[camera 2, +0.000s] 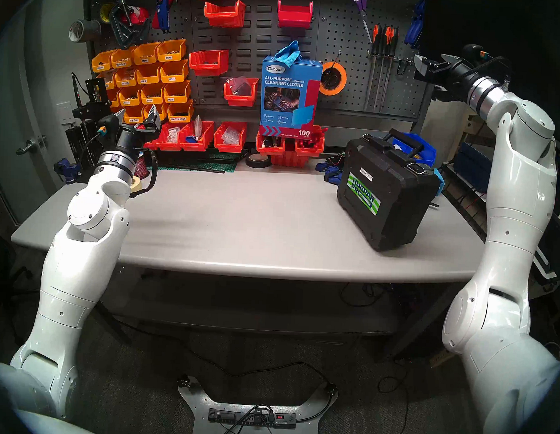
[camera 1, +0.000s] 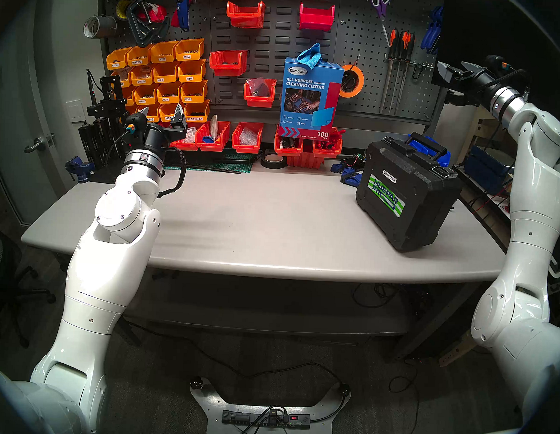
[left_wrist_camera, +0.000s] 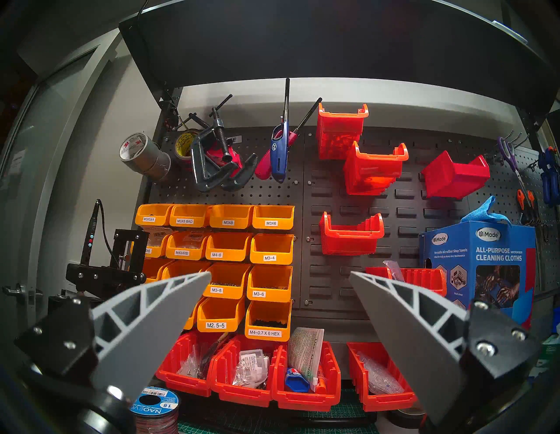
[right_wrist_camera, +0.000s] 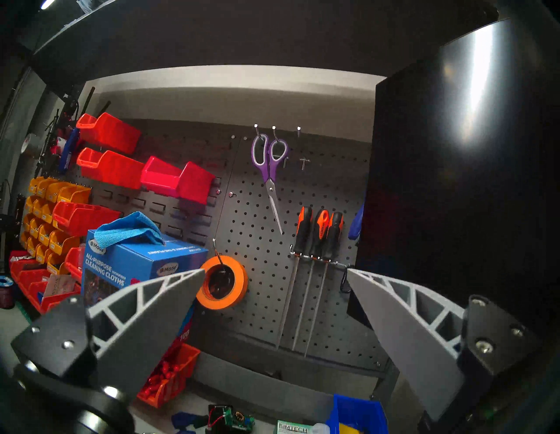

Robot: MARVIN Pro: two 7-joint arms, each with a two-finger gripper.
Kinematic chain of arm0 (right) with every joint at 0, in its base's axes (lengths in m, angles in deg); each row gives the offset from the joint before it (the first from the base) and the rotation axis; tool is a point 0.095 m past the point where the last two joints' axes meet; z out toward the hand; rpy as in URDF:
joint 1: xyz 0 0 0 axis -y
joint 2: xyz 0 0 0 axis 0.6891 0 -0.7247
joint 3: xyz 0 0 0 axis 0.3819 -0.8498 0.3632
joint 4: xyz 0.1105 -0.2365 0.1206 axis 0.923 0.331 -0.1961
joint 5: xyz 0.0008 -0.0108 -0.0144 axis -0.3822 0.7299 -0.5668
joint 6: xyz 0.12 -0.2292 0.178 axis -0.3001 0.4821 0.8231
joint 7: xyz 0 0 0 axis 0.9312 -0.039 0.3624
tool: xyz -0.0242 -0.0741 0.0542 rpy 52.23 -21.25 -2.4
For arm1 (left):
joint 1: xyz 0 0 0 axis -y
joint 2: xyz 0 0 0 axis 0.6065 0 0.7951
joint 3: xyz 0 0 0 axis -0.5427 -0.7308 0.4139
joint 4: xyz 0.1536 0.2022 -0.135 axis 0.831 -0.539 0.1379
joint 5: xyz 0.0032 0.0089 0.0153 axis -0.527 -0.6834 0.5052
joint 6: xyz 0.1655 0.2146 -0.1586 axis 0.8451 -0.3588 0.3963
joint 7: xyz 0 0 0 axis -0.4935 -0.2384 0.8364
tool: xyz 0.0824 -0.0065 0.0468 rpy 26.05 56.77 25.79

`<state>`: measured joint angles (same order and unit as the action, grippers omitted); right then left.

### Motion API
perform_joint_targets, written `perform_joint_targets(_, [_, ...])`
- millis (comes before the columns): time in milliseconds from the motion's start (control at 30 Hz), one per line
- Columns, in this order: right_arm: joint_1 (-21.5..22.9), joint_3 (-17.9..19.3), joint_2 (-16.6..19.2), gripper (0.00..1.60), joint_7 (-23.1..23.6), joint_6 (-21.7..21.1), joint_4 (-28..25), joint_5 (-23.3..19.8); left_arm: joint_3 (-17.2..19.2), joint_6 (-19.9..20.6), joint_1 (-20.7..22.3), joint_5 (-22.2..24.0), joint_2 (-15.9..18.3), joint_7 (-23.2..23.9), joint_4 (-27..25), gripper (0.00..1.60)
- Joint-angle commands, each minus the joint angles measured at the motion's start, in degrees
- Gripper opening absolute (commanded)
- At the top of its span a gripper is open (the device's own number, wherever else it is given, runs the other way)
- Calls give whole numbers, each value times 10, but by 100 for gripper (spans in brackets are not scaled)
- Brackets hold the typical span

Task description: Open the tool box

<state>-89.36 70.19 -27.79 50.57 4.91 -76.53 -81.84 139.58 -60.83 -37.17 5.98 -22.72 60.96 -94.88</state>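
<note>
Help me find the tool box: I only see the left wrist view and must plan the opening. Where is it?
Observer: The tool box lies shut on the table's right side.
Operator: Which way does its handle face?
Observer: The handle faces the back, with a silver latch beside it.
Operator: Is the right hand near it?
Observer: No. The right hand is open and empty, high above it.

Both arms (camera 1: pixel 105 269) have glossy white rounded shells with small dark screws. Each wrist has a silver metal ring and a black cylinder, and a black braided cable (camera 1: pixel 179 170) loops beside it. The fingers (left_wrist_camera: pixel 145 330) are grey, triangular and ribbed, on black screwed mounts.
</note>
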Motion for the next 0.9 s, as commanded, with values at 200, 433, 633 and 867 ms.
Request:
perform_joint_targets(200, [-46,30,52,160,45,-74,-49,3,1,-1,5,0,0,0,-5,160])
perform_joint_targets(433, [-55,39,43,160,52,-120,-59,-5,1,-1,5,0,0,0,-5,160])
perform_joint_targets(633, [-95,52,21,160,56,-157,-84,-12,1,-1,5,0,0,0,-5,160])
perform_joint_targets(867, [-131,56,-9,160,47,-175,-111,-12,1,-1,5,0,0,0,-5,160])
